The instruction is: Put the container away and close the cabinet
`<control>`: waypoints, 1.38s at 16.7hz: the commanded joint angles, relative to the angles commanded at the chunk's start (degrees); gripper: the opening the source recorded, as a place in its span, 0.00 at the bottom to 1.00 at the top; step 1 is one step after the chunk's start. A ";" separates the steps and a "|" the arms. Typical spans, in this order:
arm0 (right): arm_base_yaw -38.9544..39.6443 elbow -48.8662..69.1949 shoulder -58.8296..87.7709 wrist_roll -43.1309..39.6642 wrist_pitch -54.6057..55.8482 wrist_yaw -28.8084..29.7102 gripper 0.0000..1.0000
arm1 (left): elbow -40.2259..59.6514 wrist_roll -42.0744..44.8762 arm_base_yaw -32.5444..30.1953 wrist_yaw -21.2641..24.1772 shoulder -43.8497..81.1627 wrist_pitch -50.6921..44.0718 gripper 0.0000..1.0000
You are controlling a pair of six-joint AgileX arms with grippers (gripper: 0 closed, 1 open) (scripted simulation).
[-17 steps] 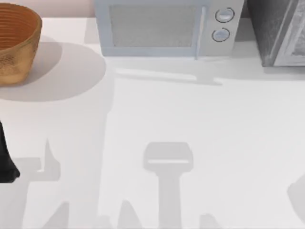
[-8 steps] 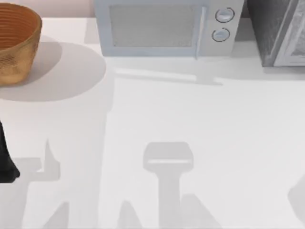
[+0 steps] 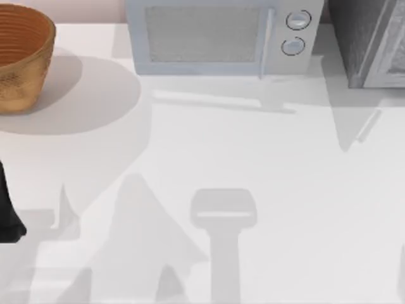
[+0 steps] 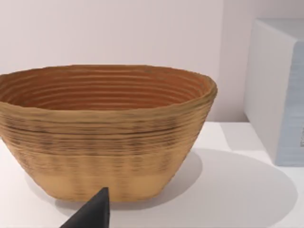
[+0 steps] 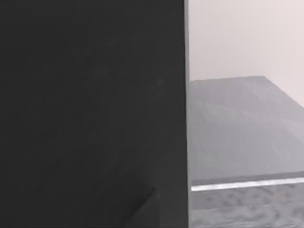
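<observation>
The container is out of view. The grey cabinet [image 3: 367, 44] stands at the table's back right corner. In the right wrist view a dark flat panel [image 5: 90, 114] stands close in front of the camera, with a grey speckled surface [image 5: 242, 137] beyond its edge. My left arm [image 3: 7, 212] is a dark shape at the table's left edge. One of its dark fingertips [image 4: 92, 213] points toward the woven basket in the left wrist view.
A large woven brown basket [image 3: 22, 57] sits at the back left, seen close up as the basket [image 4: 104, 133] in the left wrist view. A pale microwave [image 3: 218, 35] stands at the back middle. Arm shadows lie across the white table [image 3: 266, 152].
Shadows have shifted: a broad one has spread over the front left of the table and a new one falls in front of the cabinet. The left arm has stayed still.
</observation>
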 joint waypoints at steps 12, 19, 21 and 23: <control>44.64 -2.00 -2.36 -3.17 -1.59 44.98 1.00 | 0.00 0.00 0.00 0.00 0.00 0.00 1.00; 44.17 -1.63 -3.43 -3.96 -1.84 46.88 1.00 | 0.00 0.00 0.00 0.00 0.00 0.00 1.00; 42.84 0.22 -1.33 -3.94 -1.15 45.61 1.00 | 0.00 0.00 0.00 0.00 0.00 0.00 1.00; 41.64 1.83 1.90 -3.92 -0.47 44.45 1.00 | 0.00 0.00 0.00 0.00 0.00 0.00 1.00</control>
